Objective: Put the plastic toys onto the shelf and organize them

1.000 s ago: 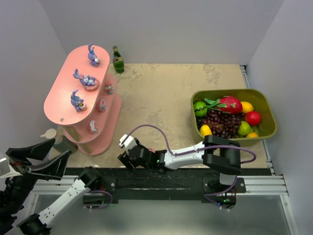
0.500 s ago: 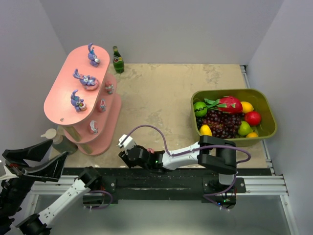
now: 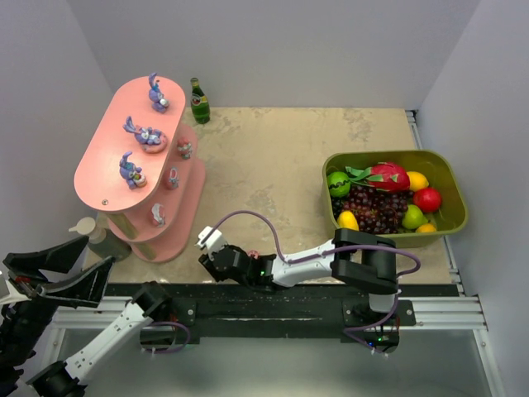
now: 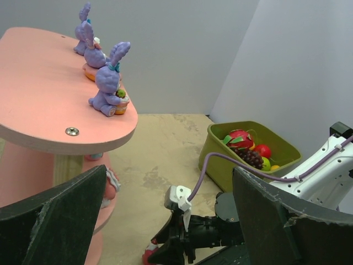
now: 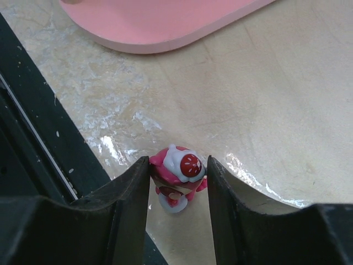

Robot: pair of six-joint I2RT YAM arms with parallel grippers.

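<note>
The salmon-pink shelf stands at the left of the table and also shows in the left wrist view. Three purple bunny toys stand on its top tier. Three small pink and white toys sit on the lower tiers. My right gripper is low at the table's near edge, shut on a red, pink and white toy that stands on the table. This gripper shows in the top view, hiding the toy. My left gripper is open and empty, off the table's near left corner.
An olive-green tub of fake fruit stands at the right. A green bottle stands behind the shelf. A pale bottle stands at the shelf's near left. The black rail runs along the table's near edge.
My right gripper has moved a little left. My left gripper has hardly moved. The shelf and its toys have not moved.
</note>
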